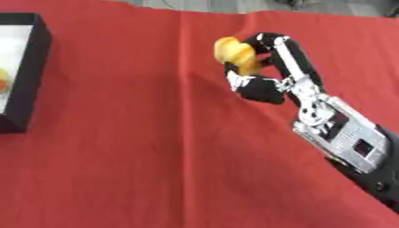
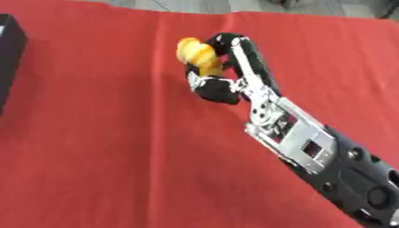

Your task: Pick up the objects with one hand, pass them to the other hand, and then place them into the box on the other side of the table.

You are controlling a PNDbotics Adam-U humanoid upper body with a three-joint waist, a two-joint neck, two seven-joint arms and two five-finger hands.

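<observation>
My right hand (image 1: 261, 84) reaches in from the lower right over the red cloth, its fingers curled round a yellow-orange lumpy object (image 1: 236, 54) held above the table's middle. The black box (image 1: 31, 71) with a white inside stands at the left edge, and a small yellow and red thing (image 1: 4, 80) lies in it. In the right eye view the same hand (image 2: 222, 87) holds the yellow object (image 2: 196, 52). My left hand shows in neither view.
A red cloth (image 1: 140, 156) covers the table. The cloth's far edge runs along the top, with grey floor beyond it. Only a corner of the black box (image 2: 9, 40) shows in the right eye view.
</observation>
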